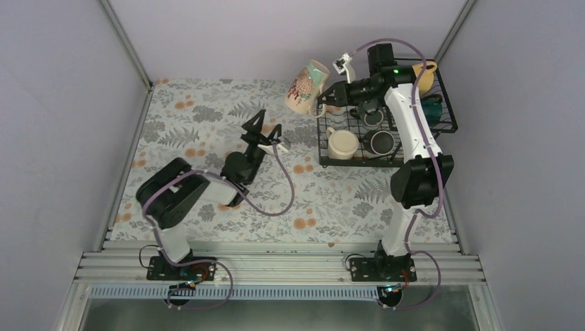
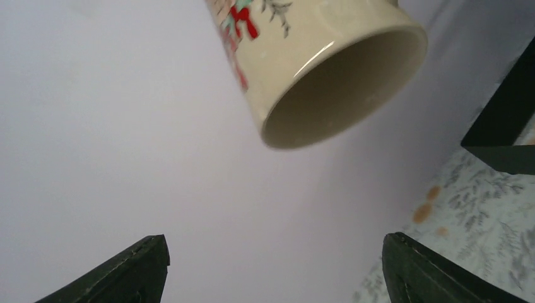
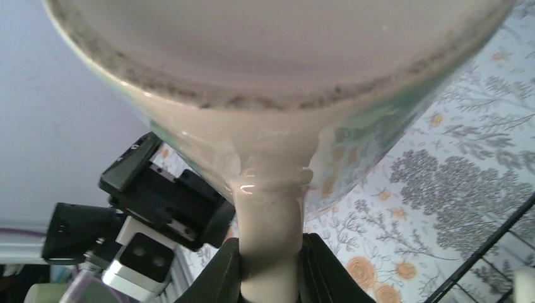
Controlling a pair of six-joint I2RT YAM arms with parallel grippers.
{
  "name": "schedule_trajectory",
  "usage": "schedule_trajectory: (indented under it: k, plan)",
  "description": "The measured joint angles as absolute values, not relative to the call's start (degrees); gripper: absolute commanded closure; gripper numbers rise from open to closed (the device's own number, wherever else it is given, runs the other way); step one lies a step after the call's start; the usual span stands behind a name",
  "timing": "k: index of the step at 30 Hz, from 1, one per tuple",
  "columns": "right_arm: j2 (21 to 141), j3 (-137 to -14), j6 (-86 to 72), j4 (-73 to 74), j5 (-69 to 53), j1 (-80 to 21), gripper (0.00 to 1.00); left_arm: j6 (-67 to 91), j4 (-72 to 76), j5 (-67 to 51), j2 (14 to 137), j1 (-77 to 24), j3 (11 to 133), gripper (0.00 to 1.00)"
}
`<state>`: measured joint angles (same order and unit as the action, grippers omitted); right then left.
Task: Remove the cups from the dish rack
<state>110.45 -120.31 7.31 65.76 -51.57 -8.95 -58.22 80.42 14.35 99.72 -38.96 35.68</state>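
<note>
My right gripper (image 1: 324, 98) is shut on the handle (image 3: 270, 214) of a cream cup with a red and green print (image 1: 307, 86), holding it tilted in the air just left of the black wire dish rack (image 1: 324, 157). My left gripper (image 1: 265, 131) is open below and to the left of that cup, fingers pointing up toward it; in the left wrist view the cup's open mouth (image 2: 344, 82) hangs above the spread fingertips (image 2: 148, 255). In the rack stand a plain cream cup (image 1: 343, 143), two dark cups (image 1: 381, 141) (image 1: 372, 116), a teal cup (image 1: 433, 110) and a yellow cup (image 1: 425, 72).
A floral cloth (image 1: 207, 117) covers the table. Grey walls close in on the left, back and right. The rack fills the back right corner. The left arm's wrist camera (image 3: 135, 259) shows close below the held cup in the right wrist view.
</note>
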Motion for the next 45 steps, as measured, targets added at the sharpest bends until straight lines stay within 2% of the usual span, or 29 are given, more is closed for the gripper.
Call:
schedule_trajectory:
  k: [6,13,16,20,25,27,28,30,37,45]
  plan:
    - [110.45,-117.45,9.89,69.06,-54.61,-8.97,0.97,-68.05,88.07,19.62,108.84,-42.46,42.28,0.16]
    - [110.67,-117.32,14.61,73.93,-56.38,-9.47,0.97,-72.9,88.16,23.4,112.4,-42.92,50.28,0.17]
    - [110.67,-117.14,15.66,74.15,-56.71,-9.78,0.97,-73.12,88.16,23.57,112.46,-43.0,51.33,0.31]
    - [110.67,-116.29,16.56,74.19,-57.45,-10.15,0.97,-73.93,88.14,23.42,112.66,-43.35,52.9,0.58]
    - [110.63,-116.18,16.56,74.59,-59.0,-10.48,0.96,-74.54,88.2,23.83,113.01,-44.14,53.17,0.88]
    - [110.85,-116.18,15.25,75.5,-58.67,-10.44,0.94,-73.63,88.62,23.4,112.53,-44.34,53.65,0.97]
    - [111.02,-116.18,14.79,75.48,-58.33,-9.87,0.9,-73.17,88.64,22.76,112.09,-44.62,53.98,0.97]
    - [111.42,-116.18,14.83,75.46,-58.17,-8.86,0.74,-74.0,88.55,22.48,111.31,-45.67,54.59,0.98]
    - [111.26,-116.2,17.91,74.19,-59.0,-10.2,0.02,-76.18,88.29,25.19,111.26,-45.98,54.87,0.98]
    - [106.45,-116.11,20.78,72.86,-50.83,-10.81,0.0,-82.94,86.85,27.79,110.34,-43.88,54.89,0.97]
